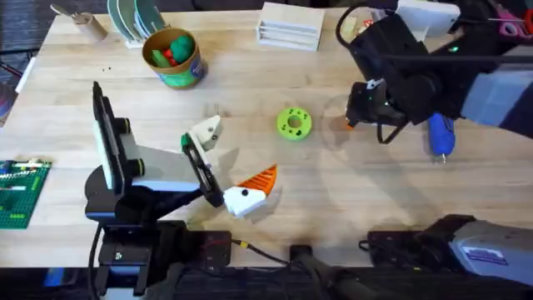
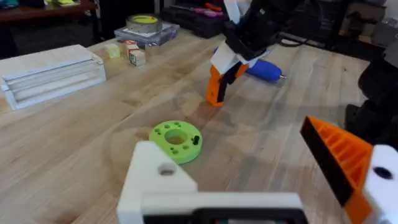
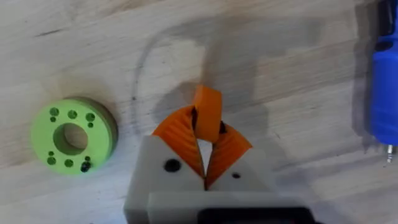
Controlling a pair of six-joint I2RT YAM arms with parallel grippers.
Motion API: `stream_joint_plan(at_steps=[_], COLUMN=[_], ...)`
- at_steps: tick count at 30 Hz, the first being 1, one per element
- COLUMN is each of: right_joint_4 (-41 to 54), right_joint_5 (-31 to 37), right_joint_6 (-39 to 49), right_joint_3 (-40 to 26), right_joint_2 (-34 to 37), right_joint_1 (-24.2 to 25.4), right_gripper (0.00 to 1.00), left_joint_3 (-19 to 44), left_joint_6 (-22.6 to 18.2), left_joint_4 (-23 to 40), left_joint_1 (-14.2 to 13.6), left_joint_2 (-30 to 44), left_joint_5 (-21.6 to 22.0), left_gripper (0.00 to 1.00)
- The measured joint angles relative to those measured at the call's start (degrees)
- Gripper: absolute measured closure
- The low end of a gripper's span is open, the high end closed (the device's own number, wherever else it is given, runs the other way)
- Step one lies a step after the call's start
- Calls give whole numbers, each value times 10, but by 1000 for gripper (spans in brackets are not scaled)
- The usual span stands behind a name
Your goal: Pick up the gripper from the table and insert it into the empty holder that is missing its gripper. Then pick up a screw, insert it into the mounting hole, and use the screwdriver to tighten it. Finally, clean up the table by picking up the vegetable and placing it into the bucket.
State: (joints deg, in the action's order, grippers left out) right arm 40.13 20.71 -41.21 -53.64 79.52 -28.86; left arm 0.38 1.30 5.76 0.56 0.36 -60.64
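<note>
Pale wooden planks made up the table (image 1: pixel 333 192), which ran wide and mostly bare through its middle and near edge. Along the far edge stood the bucket (image 1: pixel 173 57), with red and green items inside, beside a rack of plates (image 1: pixel 133 18) and a stack of white trays (image 1: pixel 290 25). A green brick plate (image 1: pixel 21 192) lay at the left edge. The lime-green disc (image 1: pixel 293 122) sat near the centre with open wood all around it, and the screwdriver (image 1: pixel 440 135) lay on its side toward the right, well apart from the disc.

The right arm reached in from the right, folded dark over the table, its wrist tipped down between disc and screwdriver. The right gripper (image 3: pixel 206 144) had its orange pads (image 3: pixel 180 134) pinched together on the gripper (image 3: pixel 208 112), the small orange wedge standing up between them, just above or on the wood; contact with the table could not be told. In the left wrist view that gripper (image 2: pixel 217 84) hung close over the surface in front of the screwdriver.

The left arm lay low at the near left, forearm stretched toward the middle. The left gripper (image 1: pixel 226 162) was spread wide: one finger was the bare white holder (image 2: pixel 158 177), the other a white mount carrying an orange tip (image 2: pixel 339 155), nothing between them.
</note>
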Motion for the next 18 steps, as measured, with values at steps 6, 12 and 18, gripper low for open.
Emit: stream_joint_plan(at_steps=[6,12,18], right_joint_4=[98,140,39], right_joint_5=[0,0,-8], right_joint_6=[36,46,88], right_joint_3=[-56,-84,-48], right_joint_2=[-40,-111,-240], right_joint_1=[0,0,-16], right_gripper=[990,991,992], left_joint_3=[0,0,0], left_joint_6=[0,0,0], left_joint_4=[0,0,0], left_joint_1=[0,0,0], left_joint_2=[0,0,0], left_joint_5=[0,0,0], left_gripper=[8,8,8])
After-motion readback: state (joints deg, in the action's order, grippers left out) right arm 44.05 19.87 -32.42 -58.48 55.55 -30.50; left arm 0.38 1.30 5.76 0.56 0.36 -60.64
